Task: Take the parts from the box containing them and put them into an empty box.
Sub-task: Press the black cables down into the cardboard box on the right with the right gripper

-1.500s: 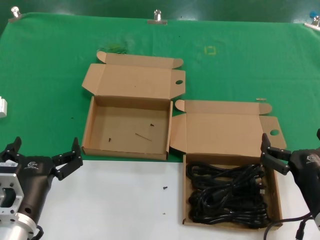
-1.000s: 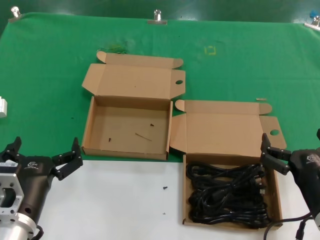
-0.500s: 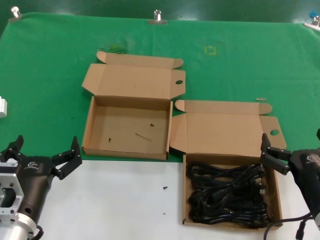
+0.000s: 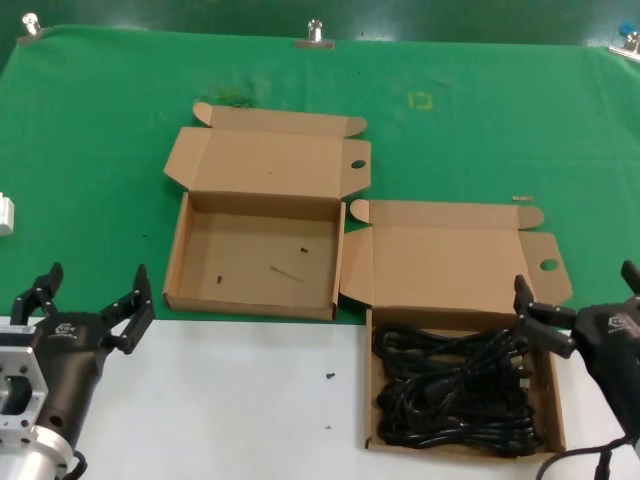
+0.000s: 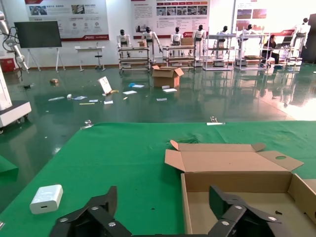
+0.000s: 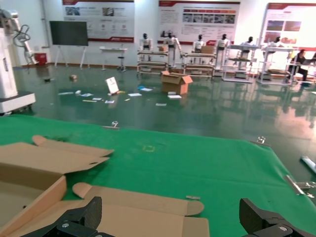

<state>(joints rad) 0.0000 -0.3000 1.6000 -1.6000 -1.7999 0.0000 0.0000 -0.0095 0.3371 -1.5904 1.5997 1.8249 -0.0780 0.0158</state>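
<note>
A tangle of black power cords [image 4: 455, 392], thin and rubbery with chunky plugs, fills the cardboard box [image 4: 554, 400] at the table's near right, its lid folded back. Just beside it on the left, on the green mat [image 4: 90, 150], the empty box [image 4: 176, 255] shows dark specks on its floor. The right gripper [image 4: 578, 306] hovers spread wide at the cords' right edge; the left gripper [image 4: 92, 297] waits near the table's left front, partly open and closing.

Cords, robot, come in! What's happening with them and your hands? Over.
Left gripper partly open and closing, well above the table by the table's near edge. Right gripper open, at the full box. Cords all inside, untouched. Empty box open, nothing in the way.
</note>
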